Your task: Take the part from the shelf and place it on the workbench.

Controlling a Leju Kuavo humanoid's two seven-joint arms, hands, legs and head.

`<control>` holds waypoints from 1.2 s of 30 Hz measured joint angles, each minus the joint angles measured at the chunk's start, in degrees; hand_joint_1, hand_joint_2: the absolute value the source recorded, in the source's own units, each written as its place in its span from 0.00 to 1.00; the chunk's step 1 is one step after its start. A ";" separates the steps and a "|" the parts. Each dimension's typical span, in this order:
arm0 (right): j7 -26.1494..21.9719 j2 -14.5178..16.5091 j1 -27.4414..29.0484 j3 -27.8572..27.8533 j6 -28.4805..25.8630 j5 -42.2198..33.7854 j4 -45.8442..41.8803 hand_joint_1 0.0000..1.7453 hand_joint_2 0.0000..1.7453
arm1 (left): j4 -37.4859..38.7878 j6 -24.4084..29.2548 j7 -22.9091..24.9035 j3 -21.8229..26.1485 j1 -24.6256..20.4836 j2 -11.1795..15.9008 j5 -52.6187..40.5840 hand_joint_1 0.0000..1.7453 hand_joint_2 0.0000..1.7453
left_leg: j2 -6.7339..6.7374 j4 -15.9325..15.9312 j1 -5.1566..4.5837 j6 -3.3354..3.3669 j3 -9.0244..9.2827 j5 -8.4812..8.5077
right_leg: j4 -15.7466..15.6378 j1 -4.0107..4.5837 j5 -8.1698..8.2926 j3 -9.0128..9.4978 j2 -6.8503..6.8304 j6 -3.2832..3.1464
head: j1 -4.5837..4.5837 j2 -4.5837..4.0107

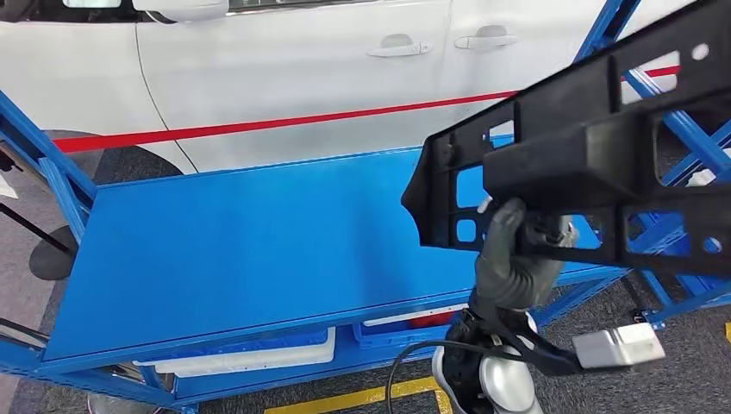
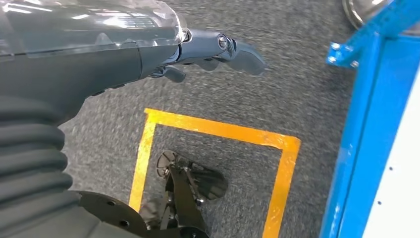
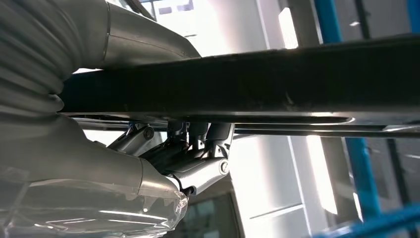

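Your right hand (image 1: pixel 515 250) grips the black plastic lattice part (image 1: pixel 595 155) above the blue workbench top's (image 1: pixel 241 250) right edge. Your left hand (image 2: pixel 208 52) hangs with fingers loosely apart, holding nothing

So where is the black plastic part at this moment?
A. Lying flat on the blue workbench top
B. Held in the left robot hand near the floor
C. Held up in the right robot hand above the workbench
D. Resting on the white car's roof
C: the right robot hand grips the black part and holds it in the air over the blue workbench, not resting on it.
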 joint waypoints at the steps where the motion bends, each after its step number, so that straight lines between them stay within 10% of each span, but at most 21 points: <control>1: -0.71 -0.25 1.60 -0.32 0.27 0.31 -0.83 1.00 1.00 | 0.00 -0.04 0.11 0.33 -0.01 -0.01 0.14 0.00 1.00 | 0.00 0.11 -0.12 -0.26 0.02 -0.06 | -1.95 0.06 0.59 0.90 0.00 -0.25 | -0.02 0.00; 5: -3.71 -1.00 9.08 -1.34 0.39 4.59 -3.00 1.00 1.00 | 0.00 0.09 0.23 1.40 0.06 -0.05 0.55 0.00 1.00 | 0.05 0.48 -0.15 -1.51 -0.12 -0.76 | -2.77 0.16 1.04 0.94 -0.03 -1.76 | -0.08 0.00; 11: -4.69 -1.82 19.11 -2.68 2.00 9.51 -3.93 1.00 1.00 | 0.00 1.35 0.91 2.61 0.13 -0.32 0.75 0.00 1.00 | 0.20 15.23 -0.14 -2.01 -4.30 -10.40 | -3.01 0.59 2.32 -0.45 -0.26 -3.16 | -0.17 0.00; 17: -4.76 -1.87 26.25 -6.59 9.70 9.49 -5.69 1.00 1.00 | -0.05 2.44 1.13 3.56 0.25 -0.34 0.75 0.00 1.00 | -2.21 -1.64 -1.42 0.73 6.51 -5.09 | -3.04 0.96 4.66 -1.95 1.81 -2.31 | -0.30 0.00; 20: -4.76 -0.85 28.96 -9.62 12.81 8.96 -6.55 1.00 1.00 | -0.05 2.87 1.14 3.81 0.25 -0.49 0.67 0.00 1.00 | -0.82 -2.28 -1.48 1.08 6.19 -3.50 | -3.19 0.76 5.32 -2.23 2.56 -1.25 | -0.48 0.00; 24: -4.77 0.75 30.95 -13.36 15.94 8.64 -7.28 1.00 1.00 | -0.07 2.90 1.02 3.97 0.33 -0.54 0.31 0.00 1.00 | 1.80 -3.04 -1.01 1.80 4.18 -1.11 | 6.78 0.21 -4.41 -5.22 0.82 0.00 | -0.04 0.00; 26: -4.77 1.44 31.53 -14.64 16.79 8.64 -7.31 1.00 1.00 | -0.07 2.77 0.95 3.98 0.36 -0.53 0.01 0.00 1.00 | 3.23 -2.89 -0.93 1.54 2.91 -0.28 | 12.51 -0.40 -6.42 -5.72 0.33 0.80 | -0.02 0.00; 28: -4.77 2.11 32.02 -15.55 17.37 8.69 -7.37 1.00 1.00 | -0.07 2.54 0.93 3.98 0.32 -0.53 -0.36 0.00 1.00 | 4.66 -2.37 -0.68 1.02 1.69 0.35 | 11.10 -1.05 -3.76 -2.53 -0.36 1.53 | -0.01 0.00; 30: -4.76 2.75 32.20 -16.15 17.59 8.88 -7.60 1.00 1.00 | -0.10 2.27 0.95 3.97 0.25 -0.47 -0.69 0.00 1.00 | 5.86 -1.30 -0.54 0.37 0.56 0.63 | 3.28 -1.37 -2.21 3.70 -2.62 2.16 | 0.05 0.00; 32: -4.76 3.31 32.32 -16.54 17.68 9.23 -7.88 1.00 1.00 | -0.16 2.06 1.01 3.96 0.18 -0.35 -1.02 0.00 1.00 | 6.77 -0.33 -0.66 -0.38 -0.07 0.81 | -2.42 -1.05 -3.24 7.27 -4.40 1.50 | 0.04 0.00; 36: -4.80 4.22 32.98 -17.16 17.73 9.55 -8.27 1.00 1.00 | -0.20 1.87 1.23 3.92 0.01 -0.28 -1.57 0.00 1.00 | 6.55 0.95 -0.24 -2.11 -0.79 0.14 | -3.39 -0.54 -2.87 6.06 -2.82 -1.36 | -0.01 0.00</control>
